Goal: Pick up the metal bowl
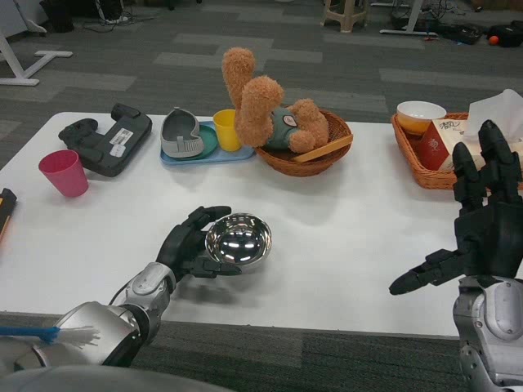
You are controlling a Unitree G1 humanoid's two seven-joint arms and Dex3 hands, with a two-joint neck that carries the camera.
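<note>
Bowl (239, 241): round, mirror-shiny metal | left hand (189, 243): black, grips rim

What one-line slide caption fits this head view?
Left hand grips the metal bowl on the white table; right hand waits open.

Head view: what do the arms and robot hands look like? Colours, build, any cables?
Both forearms are silver with a rounded metallic casing. The left forearm has a thin dark cable looping at the wrist. Left robot hand and right robot hand are matte black, many-fingered and segmented. The right forearm shows grey jointed casing below the wrist. No markings visible.
</note>
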